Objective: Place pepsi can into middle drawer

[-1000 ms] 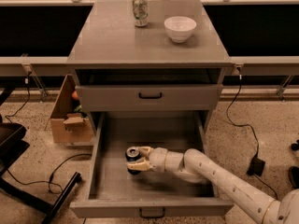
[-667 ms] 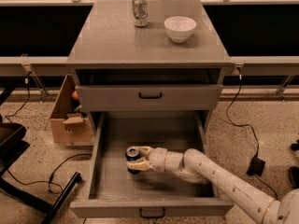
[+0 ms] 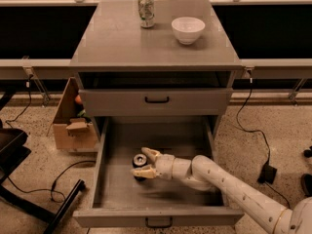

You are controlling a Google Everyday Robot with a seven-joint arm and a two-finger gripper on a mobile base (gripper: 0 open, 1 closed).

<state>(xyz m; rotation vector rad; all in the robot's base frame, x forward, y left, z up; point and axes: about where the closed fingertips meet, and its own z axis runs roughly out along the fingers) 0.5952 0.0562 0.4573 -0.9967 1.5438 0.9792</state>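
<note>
The pepsi can [image 3: 139,162] is dark with a silver top and stands upright low inside the open middle drawer [image 3: 117,189], left of centre. My gripper [image 3: 145,163] reaches in from the right on the white arm [image 3: 219,179]. Its fingers [image 3: 152,154] sit on either side of the can, spread open. The can's logo is hidden.
A pale silvery-green can [image 3: 146,10] and a white bowl [image 3: 188,29] stand on the cabinet top. The upper drawer front [image 3: 156,101] is closed. A cardboard box [image 3: 70,126] sits left of the cabinet, with cables and a chair base [image 3: 29,179] on the floor.
The gripper has opened. The gripper and the can stay in the same spot inside the drawer.
</note>
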